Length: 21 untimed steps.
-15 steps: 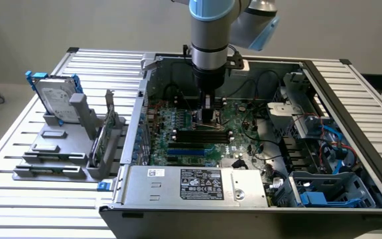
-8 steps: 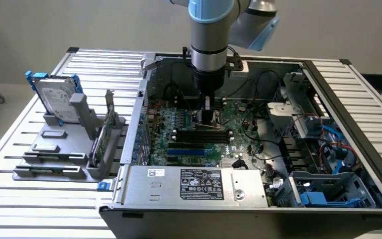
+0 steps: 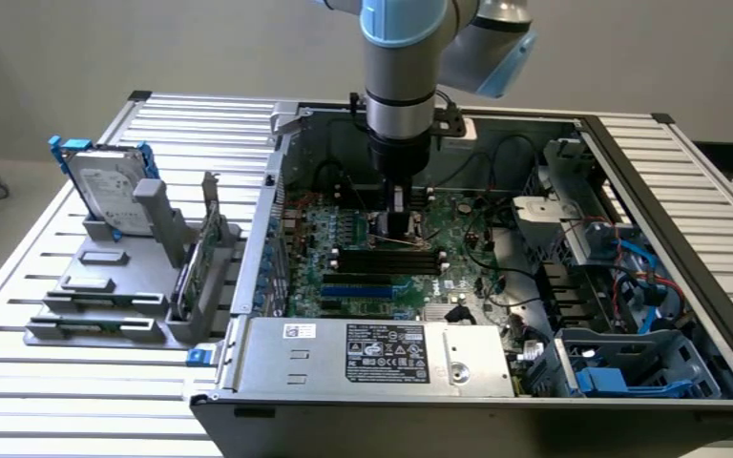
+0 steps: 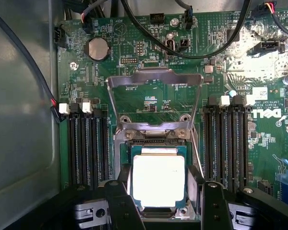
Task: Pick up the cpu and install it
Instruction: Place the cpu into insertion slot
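The cpu (image 4: 158, 178), a small square chip with a bright silver top and a thin green rim, lies level in the mouth of the motherboard socket (image 4: 121, 143). My gripper (image 4: 161, 199) straddles it, and the black fingers (image 4: 119, 203) hang open at its two opposite sides. The socket's metal load plate (image 4: 153, 79) stands swung up and open behind the chip. In the exterior view my gripper (image 3: 399, 227) reaches straight down into the open computer case (image 3: 380, 382), low over the motherboard (image 3: 462, 224).
Black memory slots (image 4: 86, 143) (image 4: 228, 143) flank the socket closely. Black cables (image 4: 149, 33) loop over the board beyond the load plate. A silver hard drive (image 3: 106, 186) with blue brackets stands in a grey rack outside the case, at the exterior view's left.
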Motion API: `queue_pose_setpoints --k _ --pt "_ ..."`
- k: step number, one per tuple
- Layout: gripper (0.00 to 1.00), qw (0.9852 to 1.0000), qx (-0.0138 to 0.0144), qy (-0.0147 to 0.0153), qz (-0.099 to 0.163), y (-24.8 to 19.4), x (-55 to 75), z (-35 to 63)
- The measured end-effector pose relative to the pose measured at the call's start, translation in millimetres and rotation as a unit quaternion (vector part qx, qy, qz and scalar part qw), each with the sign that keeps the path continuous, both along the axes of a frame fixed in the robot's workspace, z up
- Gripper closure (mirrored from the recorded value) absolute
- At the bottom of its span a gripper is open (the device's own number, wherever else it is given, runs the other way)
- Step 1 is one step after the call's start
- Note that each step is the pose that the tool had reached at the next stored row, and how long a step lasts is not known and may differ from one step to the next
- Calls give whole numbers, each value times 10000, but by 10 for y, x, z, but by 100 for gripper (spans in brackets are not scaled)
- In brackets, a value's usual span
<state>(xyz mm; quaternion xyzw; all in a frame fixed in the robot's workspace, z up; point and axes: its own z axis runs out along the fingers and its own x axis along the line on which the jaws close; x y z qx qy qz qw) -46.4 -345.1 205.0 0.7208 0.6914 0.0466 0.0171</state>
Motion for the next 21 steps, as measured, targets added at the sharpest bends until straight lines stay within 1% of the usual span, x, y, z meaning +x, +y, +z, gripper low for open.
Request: queue_pose_setpoints --k 2,5,13,19,21 --pt "45 10000 -9 -12 14 0 0 -5" --pt "45 10000 -15 -18 20 0 -4 -12" --pt "45 10000 -23 -23 30 0 -12 -44" --pt "45 10000 -55 -26 42 0 -12 -58" --pt "45 10000 -60 -26 48 0 -12 -63"
